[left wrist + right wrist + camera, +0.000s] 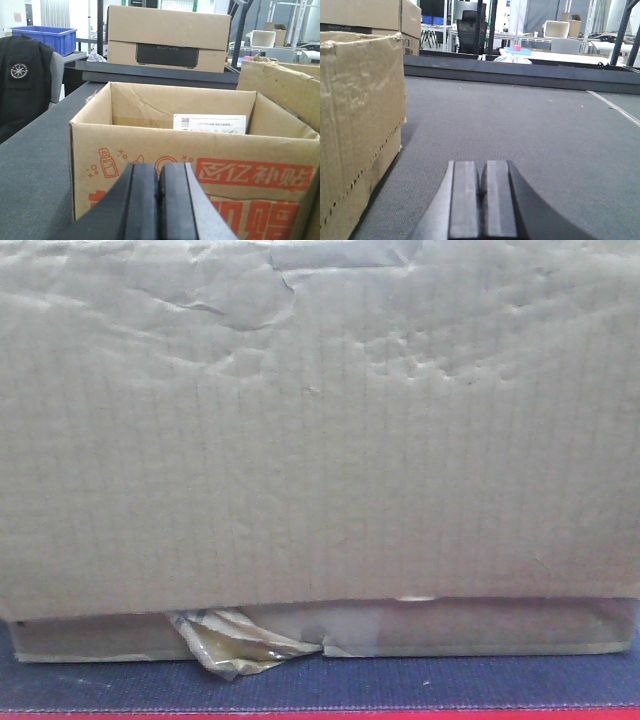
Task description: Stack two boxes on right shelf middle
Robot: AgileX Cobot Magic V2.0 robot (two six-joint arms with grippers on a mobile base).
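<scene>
Tall box (320, 430): plain brown corrugated card, creased and dented near its top; it fills almost the whole front view; no print shows on it
Shallow box (480, 630): directly under the tall box, whose lower edge overlaps its upper edge; it lies along the front edge of the carpeted platform (450, 680)
Tape curl (235, 640): yellowish clear tape, crumpled, hanging from the shallow box's front left of centre and touching the carpet
Red edge (320, 716): thin strip along the platform's front
Left gripper (159, 200): pads pressed flat together, nothing between them; just before the printed box
Printed box (100, 145): open-topped, on grey carpet near its left edge; red drawings of a bottle and sparkles on the front
Red banner (255, 176): white characters reading 百亿补贴; larger red characters below are cut off
White label (210, 123): on the inner back wall; print too small to read
Far carton (170, 37): behind, on a dark ledge; black panel with faint lettering, not surely legible
Blue bin (45, 39): upper left, well apart
Black jacket (22, 85): at the left, bearing a round compass-like badge
Right gripper (480, 200): pads closed on each other, empty; low over the grey carpet (530, 130)
Plain carton (357, 115): at the carpet's left side, a perforated line low on its wall; whether it is one of the two boxes cannot be told
</scene>
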